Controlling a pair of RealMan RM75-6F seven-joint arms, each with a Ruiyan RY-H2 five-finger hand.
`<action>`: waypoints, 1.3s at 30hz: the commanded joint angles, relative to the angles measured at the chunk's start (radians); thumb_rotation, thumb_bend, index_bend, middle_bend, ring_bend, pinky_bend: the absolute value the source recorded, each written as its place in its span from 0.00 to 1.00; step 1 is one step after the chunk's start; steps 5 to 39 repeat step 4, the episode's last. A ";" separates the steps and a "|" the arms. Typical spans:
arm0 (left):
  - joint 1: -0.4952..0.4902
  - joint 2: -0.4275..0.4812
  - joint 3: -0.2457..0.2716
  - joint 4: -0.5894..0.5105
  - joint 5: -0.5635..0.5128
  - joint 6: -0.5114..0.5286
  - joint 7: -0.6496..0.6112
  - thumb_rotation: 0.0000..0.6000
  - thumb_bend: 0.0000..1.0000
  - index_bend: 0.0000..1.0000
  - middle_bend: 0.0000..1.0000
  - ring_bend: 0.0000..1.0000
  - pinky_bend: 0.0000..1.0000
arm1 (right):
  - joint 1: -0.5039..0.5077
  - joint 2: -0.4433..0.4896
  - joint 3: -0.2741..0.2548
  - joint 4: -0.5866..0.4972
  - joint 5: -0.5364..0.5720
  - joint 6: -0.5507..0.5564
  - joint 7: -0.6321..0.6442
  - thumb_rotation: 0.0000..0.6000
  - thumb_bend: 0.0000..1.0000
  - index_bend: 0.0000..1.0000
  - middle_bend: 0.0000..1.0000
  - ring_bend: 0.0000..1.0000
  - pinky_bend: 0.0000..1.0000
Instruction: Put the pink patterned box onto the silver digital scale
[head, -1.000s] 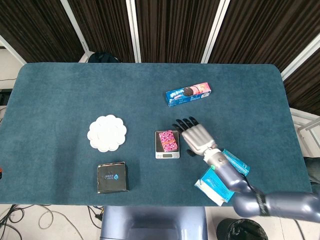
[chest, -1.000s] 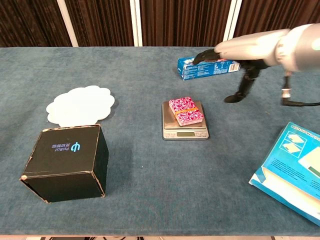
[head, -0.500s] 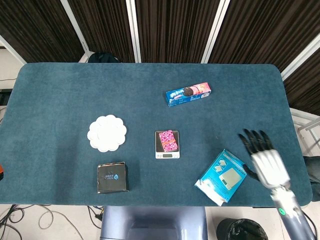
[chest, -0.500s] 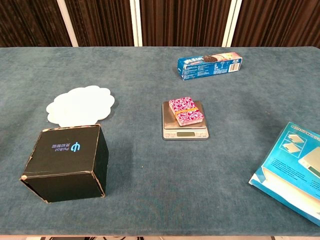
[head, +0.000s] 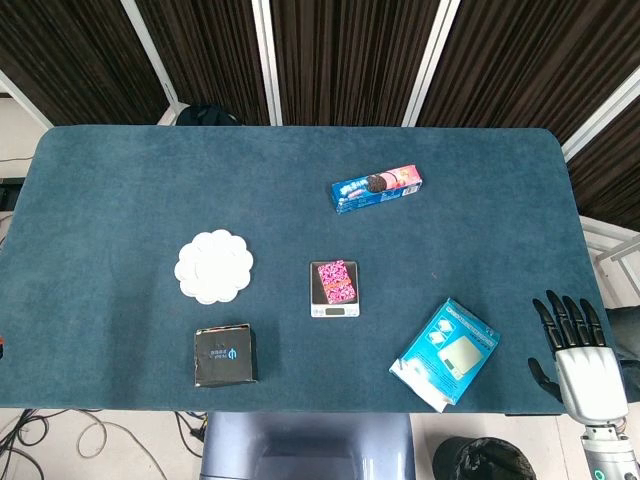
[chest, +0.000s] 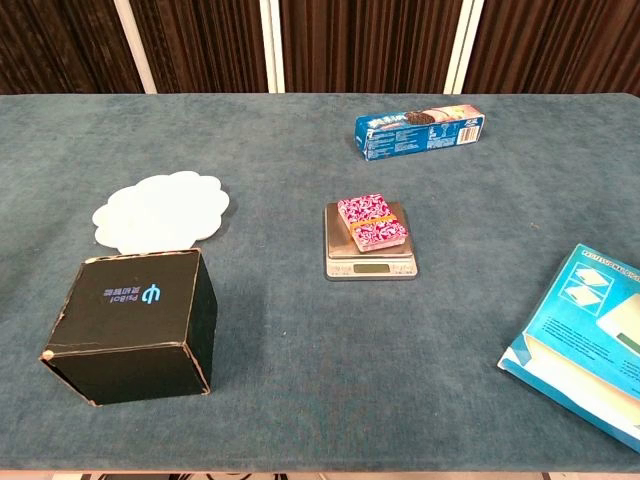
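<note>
Pink box (chest: 373, 221) rests on the scale (chest: 369, 255), so the task looks complete; right hand (head: 583, 357), well right of the scale, spread and empty.

Table held one pink patterned box (chest: 373, 221), one silver digital scale (chest: 370, 260), one black cardboard cube (chest: 130, 325), one white scalloped plate (chest: 160, 211), one blue cookie package (chest: 418, 133), one blue flat carton (chest: 587, 340).

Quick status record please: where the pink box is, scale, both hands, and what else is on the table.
pink patterned box: lies on the scale's platform, nothing touching it
silver digital scale: mid-table, display side facing the robot
right hand: over the table's front right corner, fingers spread, holding nothing
left hand: not in view
other items: cookie box, white flower-shaped plate, black box, blue carton
task state: looks done
</note>
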 joint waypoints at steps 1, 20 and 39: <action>0.000 0.000 0.001 -0.001 0.003 0.001 0.004 1.00 0.66 0.07 0.00 0.00 0.00 | -0.009 0.010 0.012 -0.007 -0.005 -0.022 -0.002 1.00 0.36 0.00 0.00 0.00 0.00; 0.000 0.001 0.003 -0.002 0.001 -0.002 0.006 1.00 0.66 0.07 0.00 0.00 0.00 | -0.019 0.020 0.022 -0.016 -0.013 -0.033 0.003 1.00 0.36 0.00 0.00 0.00 0.00; 0.000 0.001 0.003 -0.002 0.001 -0.002 0.006 1.00 0.66 0.07 0.00 0.00 0.00 | -0.019 0.020 0.022 -0.016 -0.013 -0.033 0.003 1.00 0.36 0.00 0.00 0.00 0.00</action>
